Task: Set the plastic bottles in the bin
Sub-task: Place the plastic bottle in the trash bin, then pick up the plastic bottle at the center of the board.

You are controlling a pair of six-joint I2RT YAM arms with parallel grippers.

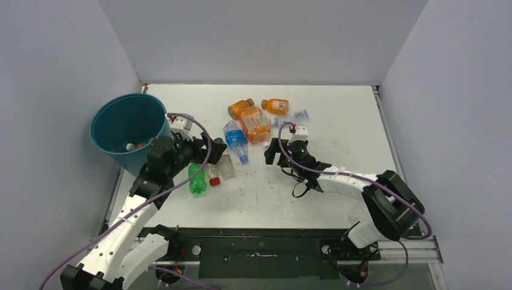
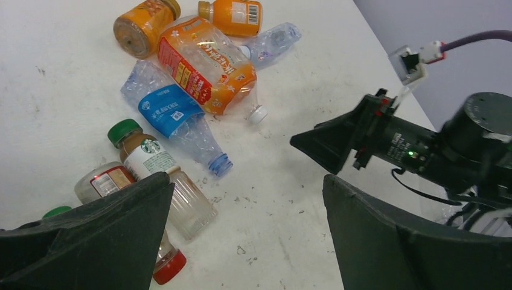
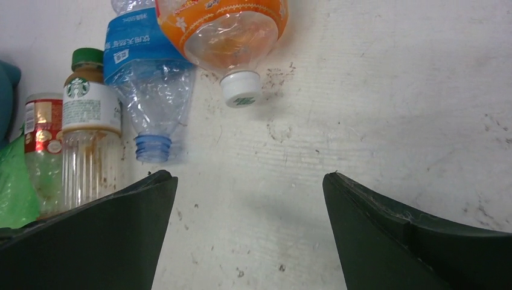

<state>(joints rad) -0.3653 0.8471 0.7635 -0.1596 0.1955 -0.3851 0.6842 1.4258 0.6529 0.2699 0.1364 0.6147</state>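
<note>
**Top view.** The bin (image 1: 128,158) stands at centre left, with a bottle visible inside. The other plastic bottles (image 1: 276,106) lie on the table (image 1: 344,127) at upper centre, to the bin's right. The left gripper (image 1: 208,151), jaws spread and holding nothing, sits just right of the bin, next to 1 green bottle (image 1: 196,179). The right gripper (image 1: 276,151), also spread and holding nothing, sits just below the large orange bottle (image 1: 255,124).

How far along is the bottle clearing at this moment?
Done: at least one bottle lies in the bin. In hand: nothing, left gripper and right gripper both open, empty. Left: about eight remain on the table, including the green bottle and orange bottles.
</note>
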